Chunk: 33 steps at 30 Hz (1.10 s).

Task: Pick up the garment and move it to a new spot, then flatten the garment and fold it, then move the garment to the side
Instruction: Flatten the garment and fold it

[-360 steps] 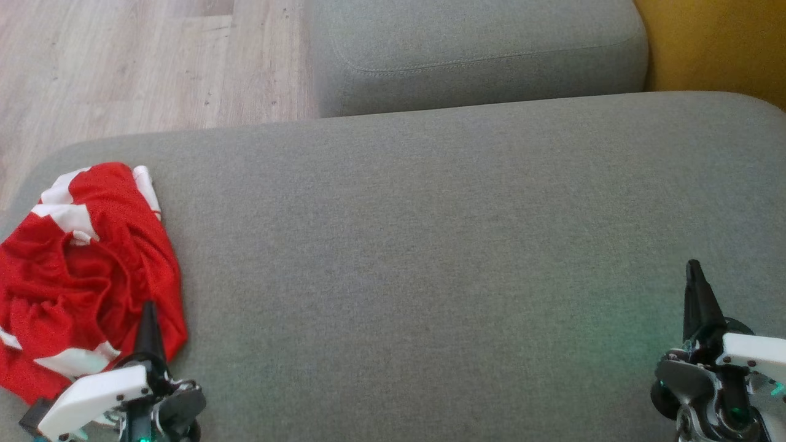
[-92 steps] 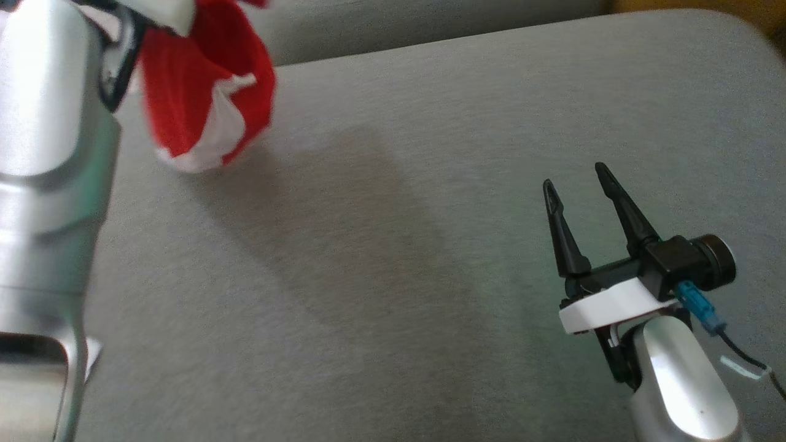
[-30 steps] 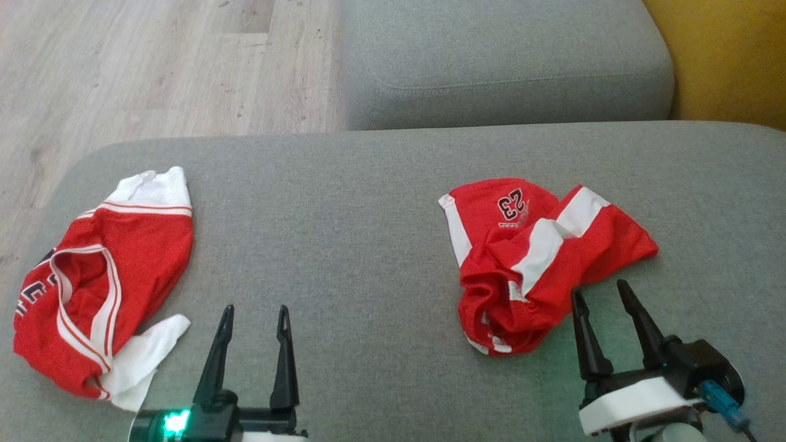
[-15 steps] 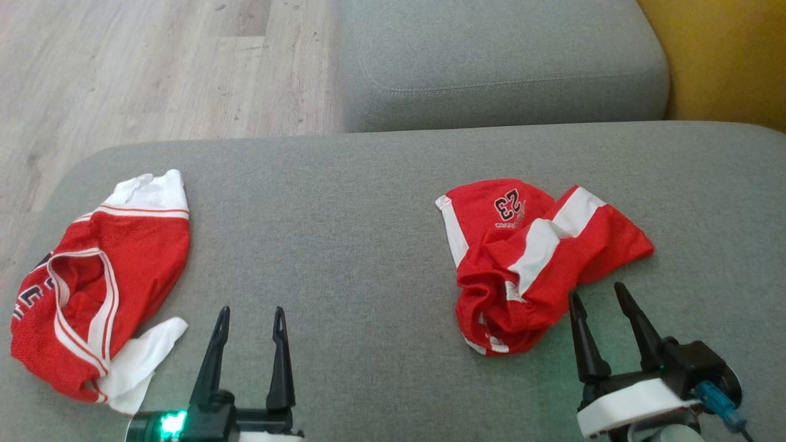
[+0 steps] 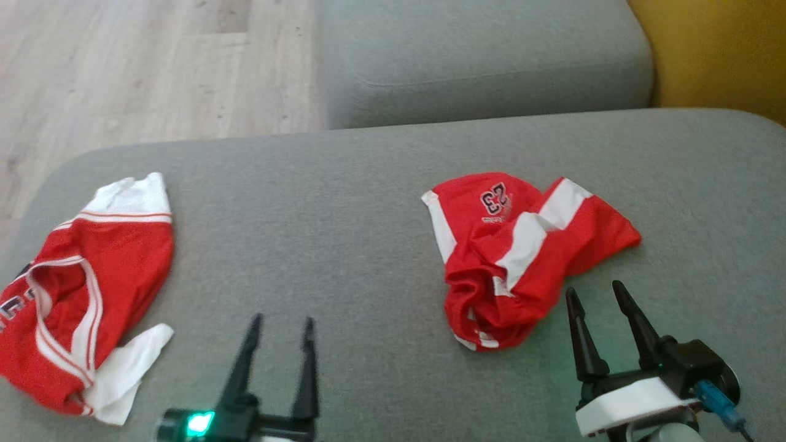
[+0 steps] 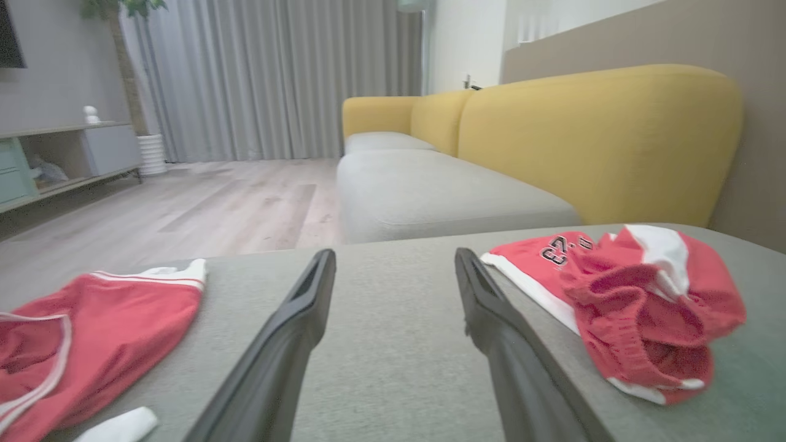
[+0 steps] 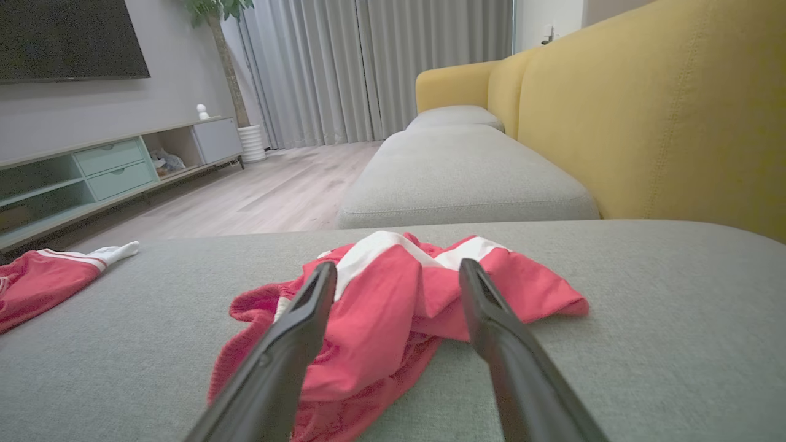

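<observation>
Crumpled red shorts (image 5: 522, 258) with white stripes and the number 23 lie right of centre on the grey cushion (image 5: 344, 209); they also show in the left wrist view (image 6: 638, 307) and right wrist view (image 7: 393, 325). My right gripper (image 5: 595, 291) is open, just behind the shorts' near edge, not touching them. At the bottom centre-left, my left gripper (image 5: 281, 324) hangs open and empty over bare cushion. A red and white jersey (image 5: 80, 288) lies at the cushion's left end.
A second grey seat cushion (image 5: 485, 55) lies beyond, with a yellow backrest (image 5: 718, 49) to the right. Wooden floor (image 5: 123, 67) spreads beyond the cushion's left end. A low media cabinet (image 7: 92, 172) stands across the room.
The shorts were carried from the left pile and dropped right of centre, leaving the jersey. In the last second the view shifted slightly, and my left gripper slid a little right; the garments lie still.
</observation>
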{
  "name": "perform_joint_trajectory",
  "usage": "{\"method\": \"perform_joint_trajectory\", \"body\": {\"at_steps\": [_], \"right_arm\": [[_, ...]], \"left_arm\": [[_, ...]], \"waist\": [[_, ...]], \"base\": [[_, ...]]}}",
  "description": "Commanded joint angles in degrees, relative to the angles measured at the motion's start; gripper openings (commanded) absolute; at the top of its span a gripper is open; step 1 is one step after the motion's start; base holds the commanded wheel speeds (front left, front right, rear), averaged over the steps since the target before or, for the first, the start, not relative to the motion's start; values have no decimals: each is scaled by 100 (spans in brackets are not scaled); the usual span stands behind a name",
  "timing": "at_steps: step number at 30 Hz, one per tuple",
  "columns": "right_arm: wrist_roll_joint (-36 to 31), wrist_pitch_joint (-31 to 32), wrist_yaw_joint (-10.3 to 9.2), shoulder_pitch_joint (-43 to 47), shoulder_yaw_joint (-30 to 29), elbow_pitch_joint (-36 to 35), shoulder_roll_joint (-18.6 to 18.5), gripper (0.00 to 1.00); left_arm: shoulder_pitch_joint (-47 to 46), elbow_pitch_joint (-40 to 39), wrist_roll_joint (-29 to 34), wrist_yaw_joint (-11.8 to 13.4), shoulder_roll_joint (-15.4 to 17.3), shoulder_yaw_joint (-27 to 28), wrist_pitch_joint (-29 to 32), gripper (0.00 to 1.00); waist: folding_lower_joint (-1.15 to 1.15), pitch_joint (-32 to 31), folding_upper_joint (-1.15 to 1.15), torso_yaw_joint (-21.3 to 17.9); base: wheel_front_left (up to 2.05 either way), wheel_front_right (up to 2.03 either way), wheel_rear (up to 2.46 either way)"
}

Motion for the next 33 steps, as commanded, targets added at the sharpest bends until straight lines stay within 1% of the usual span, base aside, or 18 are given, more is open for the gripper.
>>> {"method": "perform_joint_trajectory", "body": {"at_steps": [1,4,7,10,14,18,24,26,29,33], "right_arm": [[30,-20,-4,-242,152,-184,-19,100],[63,-20,-4,-316,127,-170,-19,100],[45,-20,-4,-370,120,-174,-19,100],[13,-20,-4,-424,128,-180,-19,100],[10,-20,-4,-530,136,-201,-19,100],[25,-20,-4,-595,179,-204,-19,100],[40,-20,-4,-653,228,-214,-19,100],[47,-20,-4,-673,239,-220,-19,100],[46,-20,-4,-705,273,-222,-19,100],[48,-20,-4,-724,301,-231,-19,100]], "left_arm": [[-438,-82,-31,-44,-42,26,-36,100],[-743,119,-324,-132,-42,-295,-36,100],[-1094,363,-733,-291,-42,-721,-36,100],[-1420,643,-1304,-490,-42,-1181,-36,100],[-1818,1071,-2268,-764,-42,-1838,-21,100],[-2180,1438,-3017,-875,-42,-2347,231,100],[-2498,1626,-4111,-1064,-42,-2720,377,100],[-2603,1700,-4370,-1087,-42,-2794,400,100],[-2810,1914,-4500,-986,-42,-2820,313,100],[-3019,2163,-4618,-932,-42,-2815,156,100]], "waist": [[0,74,0,-139],[0,163,0,-372],[0,256,0,-624],[0,382,0,-877],[0,573,0,-1193],[0,717,0,-1459],[0,877,0,-1691],[0,908,0,-1740],[0,953,0,-1805],[0,985,0,-1867]], "base": [[0,0,0],[0,0,0],[0,0,0],[0,0,0],[0,0,0],[0,0,0],[0,0,0],[0,0,0],[0,0,0],[0,0,0]]}}
